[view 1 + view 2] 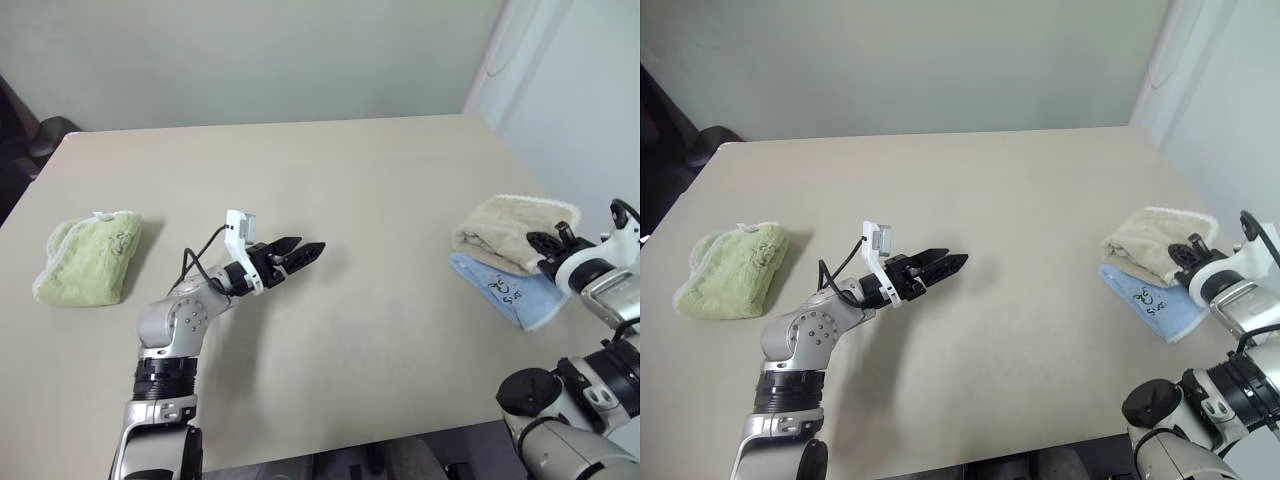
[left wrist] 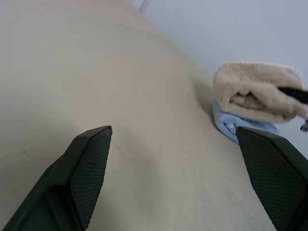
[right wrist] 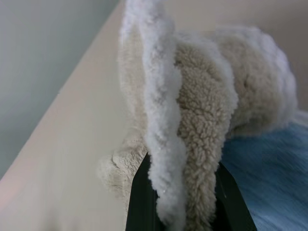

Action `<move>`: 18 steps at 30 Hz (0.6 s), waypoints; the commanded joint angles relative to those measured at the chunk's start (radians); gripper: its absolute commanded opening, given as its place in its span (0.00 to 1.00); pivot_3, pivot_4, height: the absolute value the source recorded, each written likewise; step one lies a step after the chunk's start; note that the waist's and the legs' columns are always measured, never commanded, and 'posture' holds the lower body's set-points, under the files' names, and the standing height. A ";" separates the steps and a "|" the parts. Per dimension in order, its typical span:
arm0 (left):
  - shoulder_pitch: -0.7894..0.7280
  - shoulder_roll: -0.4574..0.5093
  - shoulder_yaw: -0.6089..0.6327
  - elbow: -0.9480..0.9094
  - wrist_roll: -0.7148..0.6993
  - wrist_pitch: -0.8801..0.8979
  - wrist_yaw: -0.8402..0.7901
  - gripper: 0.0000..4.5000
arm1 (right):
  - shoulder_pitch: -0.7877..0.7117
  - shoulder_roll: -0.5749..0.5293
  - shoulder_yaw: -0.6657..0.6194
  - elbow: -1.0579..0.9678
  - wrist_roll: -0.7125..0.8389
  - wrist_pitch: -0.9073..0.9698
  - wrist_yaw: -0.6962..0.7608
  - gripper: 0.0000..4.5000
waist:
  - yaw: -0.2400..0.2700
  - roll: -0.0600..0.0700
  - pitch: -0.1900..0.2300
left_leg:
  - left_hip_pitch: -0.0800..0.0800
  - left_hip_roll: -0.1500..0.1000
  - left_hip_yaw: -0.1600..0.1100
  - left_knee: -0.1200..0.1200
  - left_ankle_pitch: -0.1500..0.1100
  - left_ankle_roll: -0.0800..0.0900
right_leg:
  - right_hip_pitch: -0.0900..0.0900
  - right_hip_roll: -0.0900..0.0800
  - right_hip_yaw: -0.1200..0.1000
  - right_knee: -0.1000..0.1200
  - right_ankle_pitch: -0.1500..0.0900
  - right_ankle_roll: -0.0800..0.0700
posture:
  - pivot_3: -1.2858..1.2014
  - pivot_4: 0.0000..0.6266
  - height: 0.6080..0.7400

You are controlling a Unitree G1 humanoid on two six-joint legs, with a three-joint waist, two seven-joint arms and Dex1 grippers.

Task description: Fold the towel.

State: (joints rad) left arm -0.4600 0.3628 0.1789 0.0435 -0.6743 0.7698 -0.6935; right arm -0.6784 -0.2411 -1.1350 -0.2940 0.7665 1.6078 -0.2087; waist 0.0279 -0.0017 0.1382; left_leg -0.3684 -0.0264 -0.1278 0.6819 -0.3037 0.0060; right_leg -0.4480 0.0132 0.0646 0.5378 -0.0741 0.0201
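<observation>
The beige towel (image 1: 510, 228) lies bunched and folded at the table's right edge, on top of a light blue towel (image 1: 505, 290). My right gripper (image 1: 545, 245) is at the beige towel's near right side. In the right wrist view its two black fingers (image 3: 142, 197) are shut on a fold of the towel (image 3: 202, 106) with its white edging. Over the middle of the table my left gripper (image 1: 300, 252) hovers well to the left of the towel. It points toward the towel, fingers (image 2: 91, 159) wide open, with nothing between them.
A folded light green towel (image 1: 90, 258) lies at the table's left side. The beige table top (image 1: 330, 170) stretches bare between the two arms. A pale wall stands behind the table's far edge, and the right edge is close beside the stacked towels.
</observation>
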 commanded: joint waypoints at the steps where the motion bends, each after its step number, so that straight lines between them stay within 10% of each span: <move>1: -0.001 0.005 0.014 -0.021 -0.010 -0.020 -0.007 1.00 | 0.011 0.002 -0.023 -0.060 0.030 0.007 -0.020 0.00 | -0.001 0.000 0.000 | 0.000 0.000 0.000 0.000 0.000 0.000 | 0.000 0.000 0.000 0.000 0.000 0.000 | 0.52 0.24 1.00; 5: 0.002 0.003 0.010 -0.021 -0.008 -0.021 -0.007 1.00 | 0.020 0.027 -0.027 -0.070 0.022 0.007 -0.044 0.00 | -0.002 0.000 0.000 | 0.000 0.000 0.000 0.000 0.000 0.000 | 0.000 0.000 0.001 0.000 0.000 0.000 | 0.52 0.24 1.00; 18: 0.008 -0.005 -0.001 -0.018 -0.004 -0.030 -0.019 1.00 | 0.009 0.023 -0.058 -0.101 0.022 0.007 -0.049 0.95 | -0.001 0.000 0.000 | 0.000 0.000 0.000 0.000 -0.001 0.000 | 0.000 0.000 0.001 0.000 0.000 0.001 | 0.52 0.24 1.00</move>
State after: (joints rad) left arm -0.4490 0.3576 0.1785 0.0435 -0.6734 0.7653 -0.6966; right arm -0.6543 -0.1913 -1.1889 -0.3467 0.7740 1.6079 -0.2600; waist 0.0270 -0.0016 0.1382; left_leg -0.3683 -0.0263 -0.1277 0.6817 -0.3049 0.0061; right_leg -0.4483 0.0135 0.0653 0.5378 -0.0745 0.0207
